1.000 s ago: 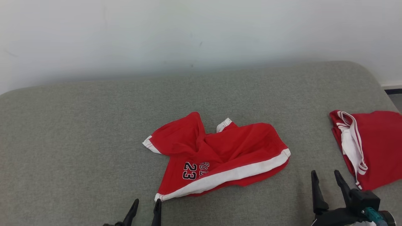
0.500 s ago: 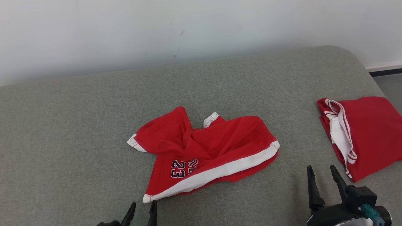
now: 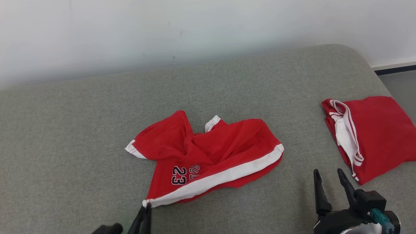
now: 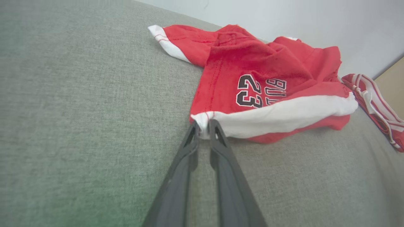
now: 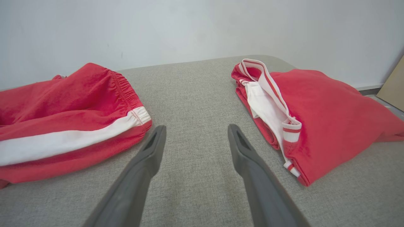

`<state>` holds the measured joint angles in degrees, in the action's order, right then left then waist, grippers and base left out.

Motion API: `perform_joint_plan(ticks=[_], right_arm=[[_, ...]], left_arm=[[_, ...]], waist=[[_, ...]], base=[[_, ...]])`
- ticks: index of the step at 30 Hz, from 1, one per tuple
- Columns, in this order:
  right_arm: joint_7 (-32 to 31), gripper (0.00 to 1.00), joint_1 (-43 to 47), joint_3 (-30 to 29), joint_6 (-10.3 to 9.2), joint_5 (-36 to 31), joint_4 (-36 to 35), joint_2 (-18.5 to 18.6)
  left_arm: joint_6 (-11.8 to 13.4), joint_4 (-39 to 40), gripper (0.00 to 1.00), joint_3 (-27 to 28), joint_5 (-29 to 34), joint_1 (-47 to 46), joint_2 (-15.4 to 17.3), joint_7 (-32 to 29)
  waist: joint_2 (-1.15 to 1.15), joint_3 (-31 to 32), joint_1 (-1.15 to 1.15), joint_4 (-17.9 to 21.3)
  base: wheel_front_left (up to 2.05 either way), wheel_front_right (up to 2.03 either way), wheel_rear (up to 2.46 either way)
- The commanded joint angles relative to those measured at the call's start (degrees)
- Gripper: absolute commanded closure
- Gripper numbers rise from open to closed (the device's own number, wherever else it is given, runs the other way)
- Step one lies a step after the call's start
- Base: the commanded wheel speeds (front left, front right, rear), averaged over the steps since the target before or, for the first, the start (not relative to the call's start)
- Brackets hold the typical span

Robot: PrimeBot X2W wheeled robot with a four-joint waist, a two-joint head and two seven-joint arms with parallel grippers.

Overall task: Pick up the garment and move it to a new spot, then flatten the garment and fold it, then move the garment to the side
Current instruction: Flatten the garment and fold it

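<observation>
Where crumpled red garment (image 3: pixel 208 152) lies mid grey cushion (image 3: pixel 81 130), left gripper (image 4: pixel 204 127) pinches its white-striped near corner — fingers nearly together; right gripper (image 3: pixel 327 173) wide open, empty, between garment and folded red clothes (image 3: pixel 373 136).

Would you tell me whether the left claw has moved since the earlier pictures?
Yes. Against the near corner of the red shorts, the left claw has edged right and forward, and now pinches that corner.

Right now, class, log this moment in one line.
left gripper: shut on shorts corner | right gripper: open, empty | shorts: crumpled on grey cushion
</observation>
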<state>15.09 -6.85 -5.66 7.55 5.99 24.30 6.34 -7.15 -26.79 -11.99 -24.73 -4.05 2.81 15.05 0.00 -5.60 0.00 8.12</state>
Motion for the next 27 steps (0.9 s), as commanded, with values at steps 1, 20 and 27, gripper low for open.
perform_joint_plan(ticks=[1,20,27], right_arm=[[0.05,0.0,-0.02,0.17,-0.16,0.38,0.09,-0.36],[0.05,0.0,0.54,2.09,-0.16,0.98,-0.48,-2.07],[0.05,0.0,1.41,2.69,-0.16,0.75,-3.74,-2.67]], left_arm=[[-0.18,0.76,1.0,1.17,1.05,-0.84,0.19,0.17],[4.58,1.37,0.0,9.86,9.77,0.48,0.14,0.17],[5.72,5.07,0.0,11.88,14.31,3.08,0.1,0.17]], waist=[[0.0,0.06,0.0,0.13],[0.0,1.9,0.0,-0.52],[0.0,3.58,0.0,-1.33]], base=[[0.0,0.0,0.0],[0.0,0.0,0.0],[0.0,0.0,0.0]])
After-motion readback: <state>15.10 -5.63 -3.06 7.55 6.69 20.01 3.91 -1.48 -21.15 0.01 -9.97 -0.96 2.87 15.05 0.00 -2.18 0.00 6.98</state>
